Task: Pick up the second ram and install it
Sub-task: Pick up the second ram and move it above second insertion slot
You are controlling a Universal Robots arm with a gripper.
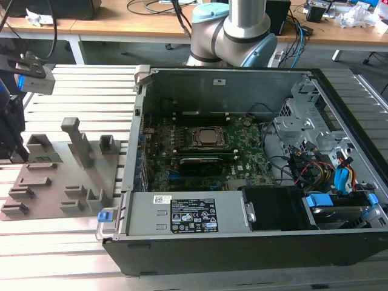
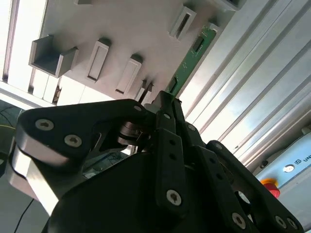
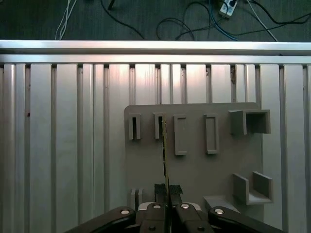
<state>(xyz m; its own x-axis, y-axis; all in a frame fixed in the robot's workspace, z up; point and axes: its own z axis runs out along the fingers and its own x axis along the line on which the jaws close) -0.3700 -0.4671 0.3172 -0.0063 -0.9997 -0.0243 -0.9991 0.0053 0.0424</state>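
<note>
Here is the arm [image 1: 241,27], its base behind the open case [image 1: 200,242] in the exterior view, with the wrist reached out over the grey plate [image 3: 194,182] that lies on the slatted bench [image 3: 63,145]. That plate sits just beside the case, on the exterior view's left. The wrist is turned so the pincer [image 3: 168,188] points straight down at the plate, black fingers [image 3: 161,190] drawn in tight. Right between them runs the ram [image 3: 164,145]. It is held on its long edge above the plate, so thin from above that it reads as a dark line, and one end shows beside a slotted block [image 3: 158,127] of the plate's block row. In the second wrist view the stick shows green, angling away from the fingertips along the plate's edge. The pincer looks clenched on the near end of the ram, with a pad pressed to each face. The ram is held well above the plate, with the plate's other blocks empty below it.
</note>
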